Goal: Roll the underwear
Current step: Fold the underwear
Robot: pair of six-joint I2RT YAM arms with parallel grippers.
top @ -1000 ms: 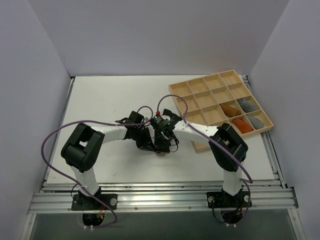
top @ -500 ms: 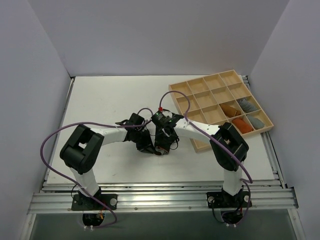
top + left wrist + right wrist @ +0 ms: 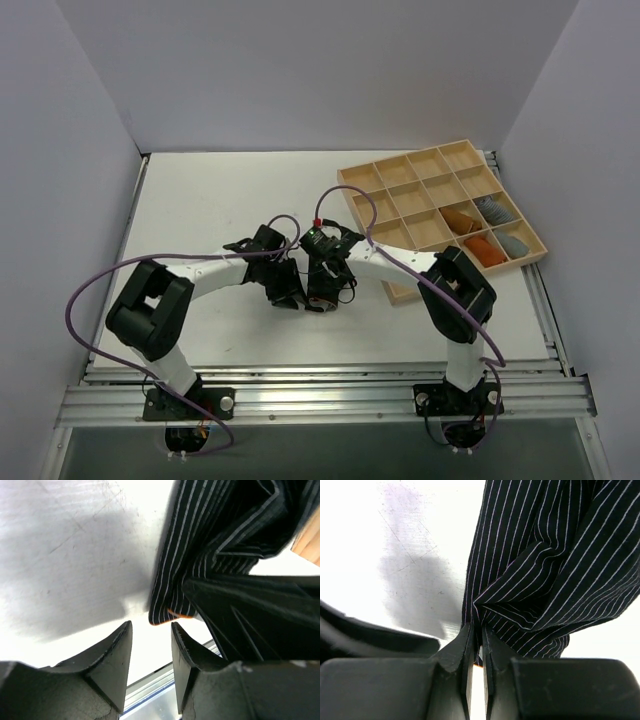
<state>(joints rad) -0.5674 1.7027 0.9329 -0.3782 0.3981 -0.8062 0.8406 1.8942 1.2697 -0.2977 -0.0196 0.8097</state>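
Near the middle of the table (image 3: pixel 200 200), a little toward its near edge, both arms reach in and their grippers meet side by side, almost touching. The underwear (image 3: pixel 545 570) lies bunched between and beneath them, a black cloth with thin pale pinstripes and a narrow orange trim along one hem. From above it is almost wholly hidden under the two wrists.

The right gripper (image 3: pixel 476 630) has its jaws nearly closed, pinching a fold of the underwear between the fingertips. The cloth fans out from that pinch in deep creases, up and to the right in the right wrist view, and its shadow falls on the bare table to the left.

The left gripper (image 3: pixel 150 645) stands with its jaws partly apart and nothing between them. Through the gap white table and a strip of the metal rail at its edge show. The trimmed corner of the underwear hangs just beyond its fingertips, close to them but not gripped. A large black shape crosses the right of the left wrist view, over the cloth. I cannot tell for sure what it is.

A wooden tray (image 3: pixel 360 168) of square compartments sits at the right rear of the table, turned at an angle, well apart from the underwear. Four rolls (image 3: pixel 482 248), two orange and two grey, lie in compartments toward its right corner, one to each. Purple cables (image 3: pixel 100 275) loop over both arms
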